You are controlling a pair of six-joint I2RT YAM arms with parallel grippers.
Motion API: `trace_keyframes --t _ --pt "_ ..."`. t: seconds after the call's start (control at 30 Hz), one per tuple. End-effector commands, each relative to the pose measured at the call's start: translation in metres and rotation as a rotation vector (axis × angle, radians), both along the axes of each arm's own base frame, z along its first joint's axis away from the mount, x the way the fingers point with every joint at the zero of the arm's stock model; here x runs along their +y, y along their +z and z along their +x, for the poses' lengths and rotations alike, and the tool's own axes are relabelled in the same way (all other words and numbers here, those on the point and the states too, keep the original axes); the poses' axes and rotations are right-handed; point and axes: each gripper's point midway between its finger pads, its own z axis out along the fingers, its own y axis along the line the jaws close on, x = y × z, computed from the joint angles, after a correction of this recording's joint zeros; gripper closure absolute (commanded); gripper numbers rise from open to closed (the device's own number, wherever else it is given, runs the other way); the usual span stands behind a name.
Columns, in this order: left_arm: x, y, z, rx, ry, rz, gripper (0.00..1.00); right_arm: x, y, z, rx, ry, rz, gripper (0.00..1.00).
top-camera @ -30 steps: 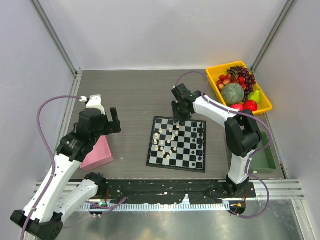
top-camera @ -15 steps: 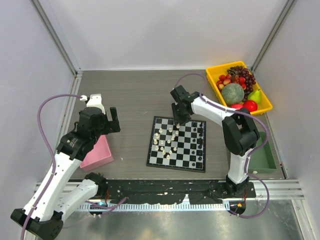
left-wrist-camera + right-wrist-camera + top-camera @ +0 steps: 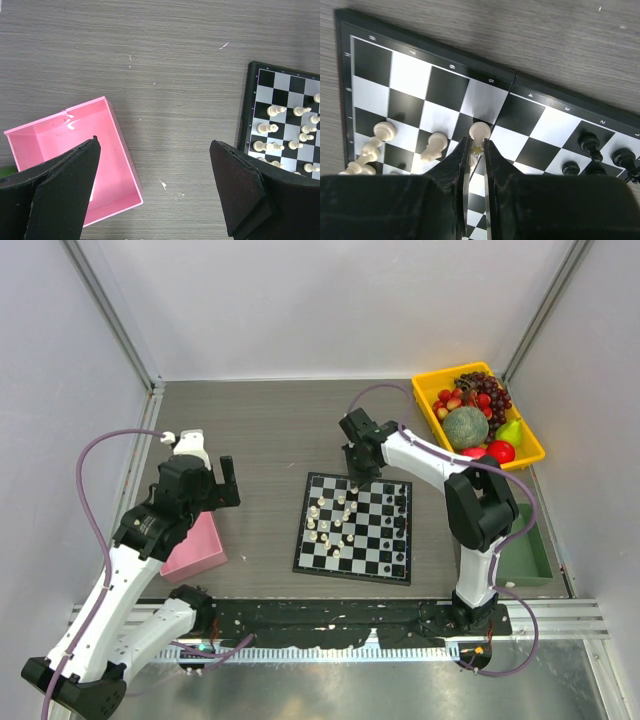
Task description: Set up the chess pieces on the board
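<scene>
The checkered board [image 3: 355, 528] lies mid-table, with white pieces [image 3: 335, 520] scattered on its left half and black pieces [image 3: 400, 515] along its right edge. My right gripper [image 3: 353, 478] is over the board's far edge, shut on a white piece [image 3: 479, 132] and holding it above the board [image 3: 440, 80]. More white pieces [image 3: 434, 145] and black pieces [image 3: 590, 144] show in the right wrist view. My left gripper [image 3: 212, 480] is open and empty, above bare table between the pink box and the board [image 3: 285, 100]. White pieces [image 3: 272, 111] show there too.
A pink open box [image 3: 197, 547] sits left of the board, also in the left wrist view [image 3: 75, 150]. A yellow tray [image 3: 428, 398] of fruit stands at the back right. A green tray [image 3: 530, 558] sits at the right edge.
My right gripper has closed on the white piece. The left arm has barely moved.
</scene>
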Motion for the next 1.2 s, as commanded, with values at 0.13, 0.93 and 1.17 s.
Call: trace_keyframes --t 0.13,0.93,1.17 --pt "0.005 0.019 0.002 -0.046 0.031 -0.013 0.00 0.046 0.048 0.034 -0.134 0.060 0.074 0.85" --pt "0.011 0.017 -0.002 -0.042 0.057 -0.003 0.00 0.102 0.016 0.050 -0.114 0.150 0.025 0.84" --pt "0.012 0.014 -0.001 -0.034 0.061 0.001 0.00 0.102 0.010 0.044 -0.096 0.165 0.011 0.84"
